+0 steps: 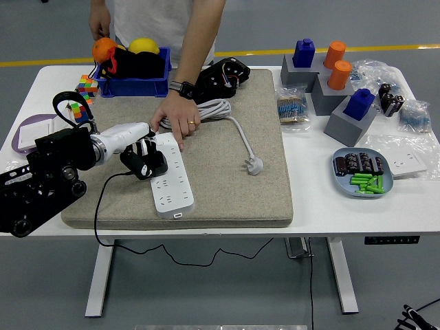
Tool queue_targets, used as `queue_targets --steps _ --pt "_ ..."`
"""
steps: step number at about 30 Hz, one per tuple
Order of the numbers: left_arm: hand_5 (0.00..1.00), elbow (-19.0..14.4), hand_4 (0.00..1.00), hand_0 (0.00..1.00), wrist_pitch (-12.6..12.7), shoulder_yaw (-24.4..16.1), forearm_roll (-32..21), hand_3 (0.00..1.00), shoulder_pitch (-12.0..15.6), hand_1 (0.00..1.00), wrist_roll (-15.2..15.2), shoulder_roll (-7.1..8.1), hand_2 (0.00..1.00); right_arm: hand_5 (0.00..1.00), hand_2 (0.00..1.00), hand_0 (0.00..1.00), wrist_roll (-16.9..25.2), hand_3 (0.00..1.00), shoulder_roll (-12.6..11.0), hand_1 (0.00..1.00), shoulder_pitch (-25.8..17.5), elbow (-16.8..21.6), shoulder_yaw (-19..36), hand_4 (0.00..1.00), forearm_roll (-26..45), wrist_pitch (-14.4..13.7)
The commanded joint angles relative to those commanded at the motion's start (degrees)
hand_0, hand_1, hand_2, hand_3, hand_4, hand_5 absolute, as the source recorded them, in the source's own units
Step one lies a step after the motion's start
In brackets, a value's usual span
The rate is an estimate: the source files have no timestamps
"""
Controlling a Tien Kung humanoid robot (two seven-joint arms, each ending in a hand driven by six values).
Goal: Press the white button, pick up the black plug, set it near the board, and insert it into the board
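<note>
A white power strip (170,183) lies lengthwise on the grey mat (234,185), with a small button (177,215) at its near end. My left hand (143,159) hovers over the strip's far left part, curled around the black plug (139,167). The plug's black cord (98,206) trails from the hand over the table's front edge. A person's hand (176,121) rests on the mat with fingertips touching the strip's far end. My right gripper's tips just show at the bottom right corner.
A coiled white cable (214,108) ends in a white plug (255,165) mid-mat. A blue bin (134,86) and puzzle cubes (83,94) sit far left. On the right are grey blocks (347,118), bags and a blue dish (363,173).
</note>
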Motion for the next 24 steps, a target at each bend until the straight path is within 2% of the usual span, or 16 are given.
queue_targets --steps 9,14,17,18,23,24 --pt "0.002 0.2 0.733 0.303 -0.8 3.7 2.1 0.378 -2.4 0.315 2.2 -1.05 0.305 0.472 0.625 0.779 0.0 0.630 0.0 0.608 0.0 -0.1 0.1 0.719 -0.1 0.0" --pt "0.002 0.3 0.734 0.301 -1.1 4.4 3.0 0.363 -3.3 0.304 3.0 -1.47 0.299 0.472 0.625 0.778 0.1 0.631 0.1 0.608 0.0 -0.1 0.0 0.719 0.0 0.0" --pt "0.002 0.4 0.734 0.301 -0.8 4.1 2.9 0.363 -3.4 0.304 2.4 -1.62 0.299 0.472 0.625 0.778 0.1 0.631 0.1 0.608 0.1 -0.1 -0.1 0.719 0.1 0.0" --pt "0.002 0.5 0.722 0.295 -0.7 3.9 2.7 0.327 -3.4 0.292 2.1 -1.61 0.286 0.472 0.625 0.779 0.1 0.630 0.1 0.608 0.0 0.0 -0.1 0.719 0.1 0.0" --pt "0.002 0.6 0.722 0.295 -0.6 2.6 -0.3 0.327 -3.0 0.292 0.1 -1.35 0.286 0.472 0.625 0.779 0.1 0.630 0.1 0.608 0.0 -0.1 0.0 0.719 -0.1 0.0" --pt "0.002 0.6 0.806 0.296 -0.5 2.5 -1.1 0.451 -3.0 0.343 -0.3 -1.29 0.313 0.472 0.625 0.779 0.1 0.630 0.1 0.608 0.0 -0.1 -0.1 0.719 -0.1 0.1"
